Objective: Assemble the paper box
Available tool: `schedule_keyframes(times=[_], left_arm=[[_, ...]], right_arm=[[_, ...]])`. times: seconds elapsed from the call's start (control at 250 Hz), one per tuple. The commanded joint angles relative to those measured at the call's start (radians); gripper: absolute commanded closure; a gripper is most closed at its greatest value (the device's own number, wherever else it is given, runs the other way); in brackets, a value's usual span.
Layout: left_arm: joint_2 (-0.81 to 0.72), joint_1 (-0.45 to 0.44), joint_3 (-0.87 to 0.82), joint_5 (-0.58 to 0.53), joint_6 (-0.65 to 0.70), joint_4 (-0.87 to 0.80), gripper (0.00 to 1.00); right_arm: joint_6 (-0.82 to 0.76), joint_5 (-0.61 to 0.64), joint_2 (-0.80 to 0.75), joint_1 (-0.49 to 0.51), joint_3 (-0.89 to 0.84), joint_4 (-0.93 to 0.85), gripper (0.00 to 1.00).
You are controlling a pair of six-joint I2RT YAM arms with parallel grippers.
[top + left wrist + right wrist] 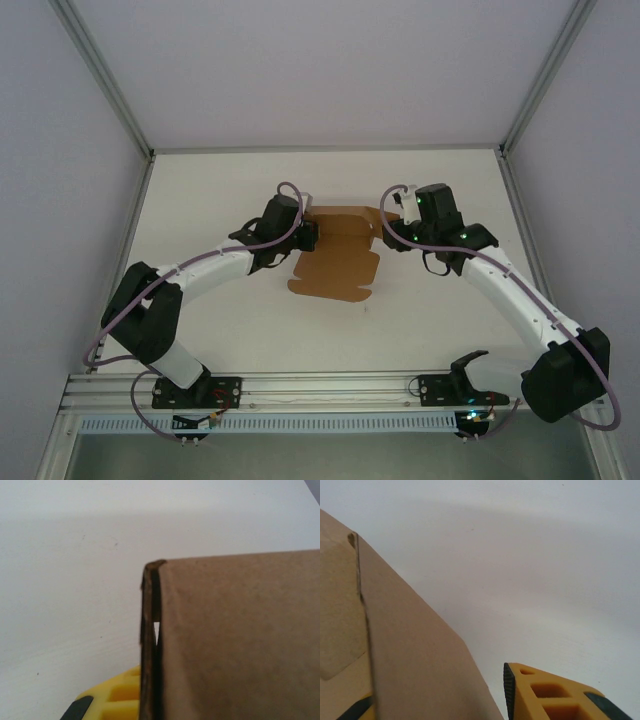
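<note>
The paper box (340, 262) is a brown cardboard sheet held up above mid table, with its far panels partly folded up. My left gripper (308, 235) is at the sheet's far left edge. In the left wrist view a doubled cardboard edge (150, 645) runs down into the jaws beside one yellow finger (115, 697); the gripper is shut on it. My right gripper (388, 228) is at the far right edge. In the right wrist view it straddles a raised panel (395, 645), open, with a gap between the panel and the right finger (545, 695).
The white table (220, 320) is bounded by metal frame posts (100, 75) at the back corners and pale walls on three sides. An aluminium rail (320, 385) carrying both arm bases runs along the near edge.
</note>
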Motion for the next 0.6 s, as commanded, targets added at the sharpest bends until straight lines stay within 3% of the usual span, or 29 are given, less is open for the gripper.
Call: schedule_keyframes(times=[0.0,0.16,0.315,0.595], left_arm=[[-0.004,-0.018,0.027,0.06,0.023,0.012,1.0],[-0.017,-0.018,0.017,0.053,0.023,0.014,1.0],[-0.032,-0.018,0.01,0.029,0.022,0.008,1.0],[-0.059,-0.019,0.007,0.006,0.029,-0.005,1.0]], right_arm=[[-0.015,-0.072,-0.02,0.002,0.011,0.044,0.68],[-0.019,-0.04,-0.021,0.001,0.028,0.016,0.8],[-0.027,0.071,-0.004,0.001,0.05,-0.057,0.83],[0.004,0.435,0.109,0.002,0.085,-0.179,0.8]])
